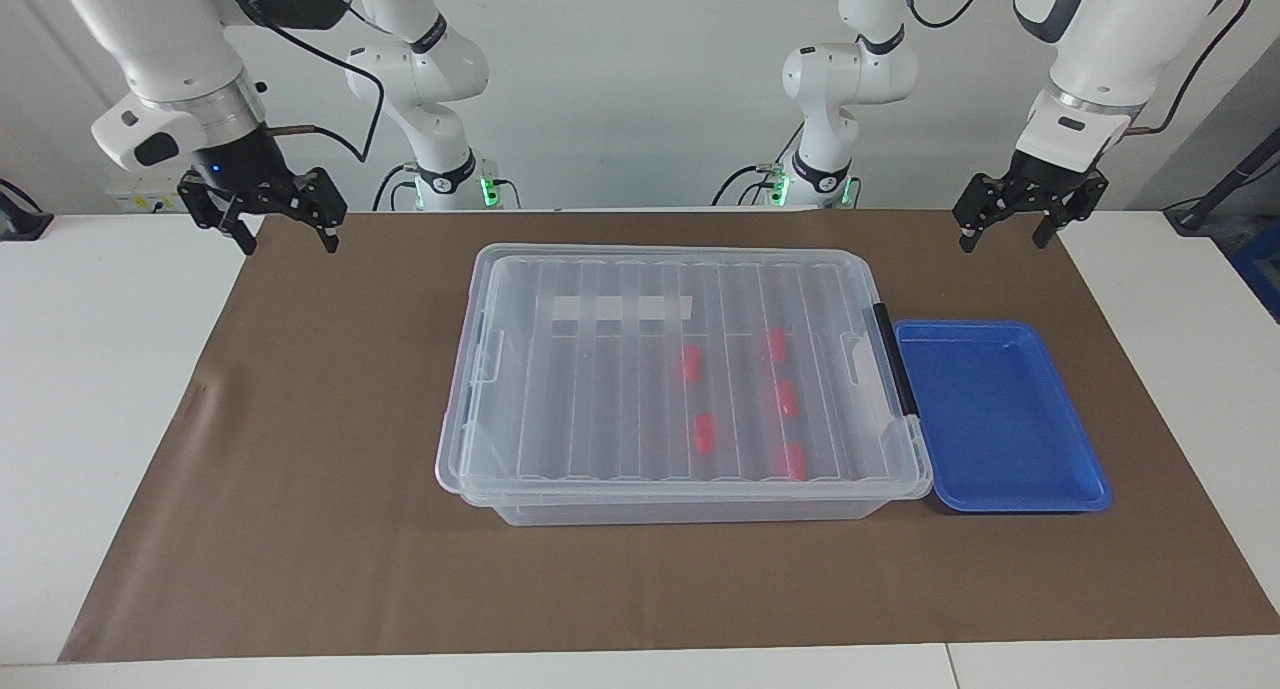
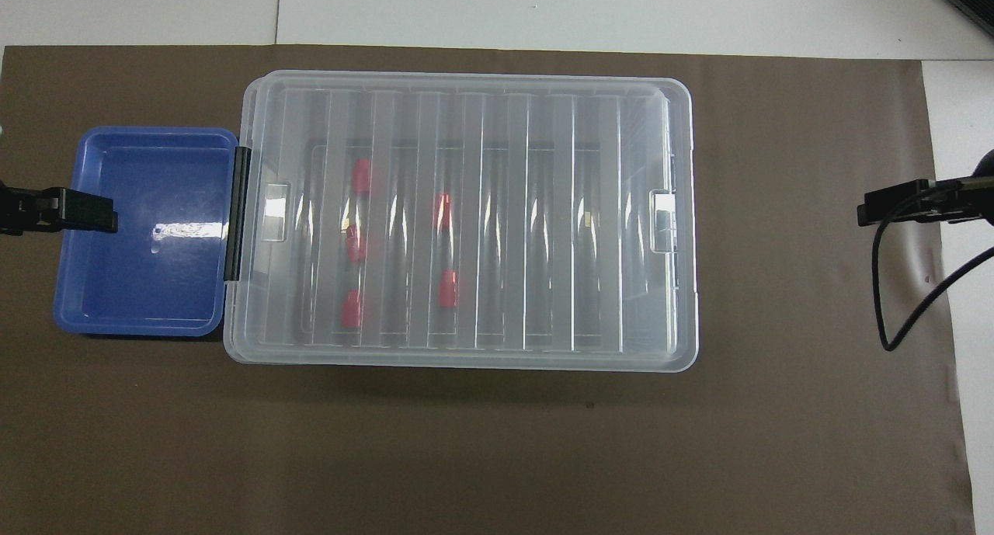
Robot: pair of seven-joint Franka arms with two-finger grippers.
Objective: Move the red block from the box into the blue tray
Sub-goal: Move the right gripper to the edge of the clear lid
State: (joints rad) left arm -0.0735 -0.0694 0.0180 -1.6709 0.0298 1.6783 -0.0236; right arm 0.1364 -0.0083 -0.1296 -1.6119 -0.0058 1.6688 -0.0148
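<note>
1. On the brown mat [image 1: 300, 529] that covers the white desk [image 1: 100, 369], the clear box [image 1: 680, 369] is seen with its ribbed lid [image 2: 466, 100] shut over it.
2. Through that lid, three red blocks are seen lying inside the box, toward the left arm's end; two lie nearer the box's middle. The closed lid stands between the blocks and both grippers.
3. The blue tray [image 1: 1000, 489] is set just beside the box at the left arm's end of the desk, next to the black clip handle [image 1: 893, 359]; nothing is seen in it.
4. A white strip label [image 1: 620, 309] is seen on the box's side nearer the robots; no writing can be read on it.
5. The left gripper [image 1: 1003, 231] is held in the air over the tray's outer edge; its jaws are spread and nothing is held.
6. The right gripper [image 1: 285, 241] is held over the mat's side edge at the right arm's end, well apart from the box; its jaws are spread and nothing is touched.
</note>
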